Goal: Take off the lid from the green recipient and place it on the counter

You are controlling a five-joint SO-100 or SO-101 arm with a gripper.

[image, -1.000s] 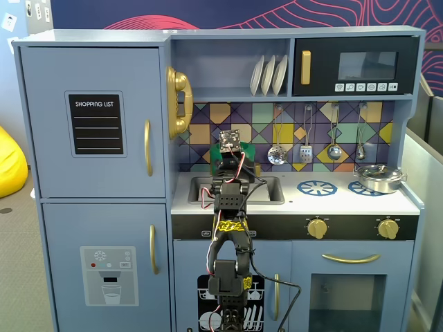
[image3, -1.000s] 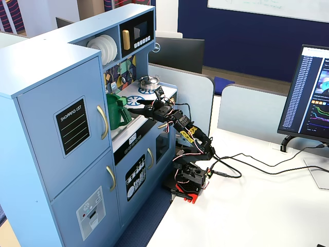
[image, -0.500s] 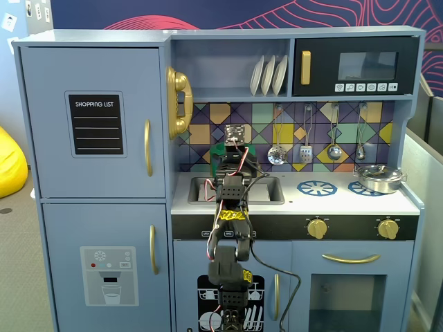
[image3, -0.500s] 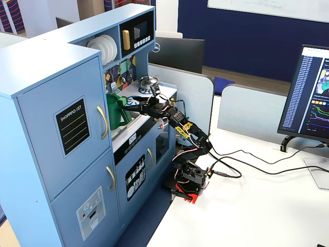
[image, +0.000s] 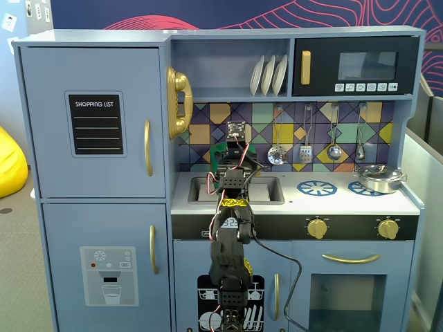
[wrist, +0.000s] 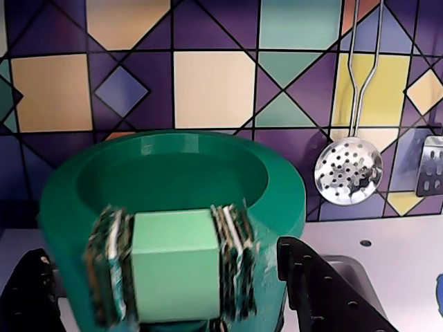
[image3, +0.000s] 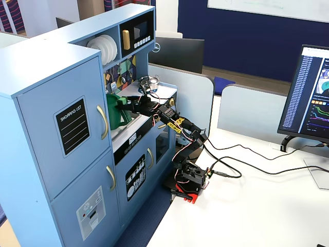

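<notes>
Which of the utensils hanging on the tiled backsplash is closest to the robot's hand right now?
The round perforated skimmer, leftmost on the wall in a fixed view. It hangs just right of the hand at the green recipient; the other utensils hang further right.

I work in an office: a white desk (image3: 267, 206) carries my base, a monitor (image3: 313, 95) glows at three o'clock, and grey partitions (image3: 247, 110) stand behind. Before me at twelve o'clock is a blue toy kitchen (image: 291, 207).
</notes>
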